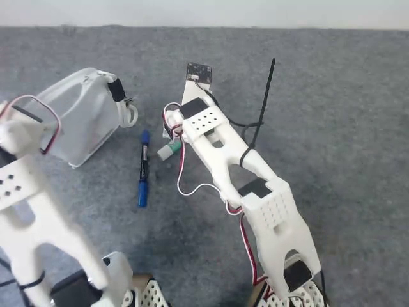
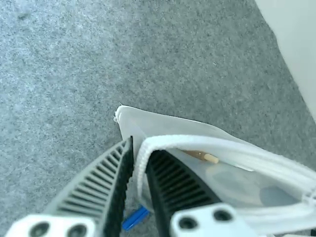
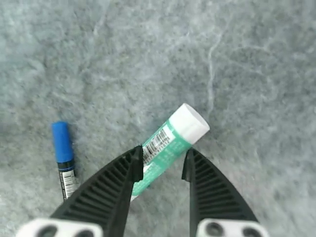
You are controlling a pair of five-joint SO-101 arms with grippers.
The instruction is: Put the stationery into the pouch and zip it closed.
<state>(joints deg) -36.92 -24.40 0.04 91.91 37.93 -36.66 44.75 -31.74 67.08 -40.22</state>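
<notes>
Translucent, white-zippered pouch (image 1: 83, 121); white-capped teal tube (image 3: 165, 145); blue-and-black pen (image 1: 143, 171)

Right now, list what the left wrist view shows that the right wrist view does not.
Left wrist only: the left gripper shut on the rim of the open pouch, with a tan stick inside. Right wrist only: the right gripper, open, straddling the glue stick. Both: the blue marker and the grey table.
</notes>
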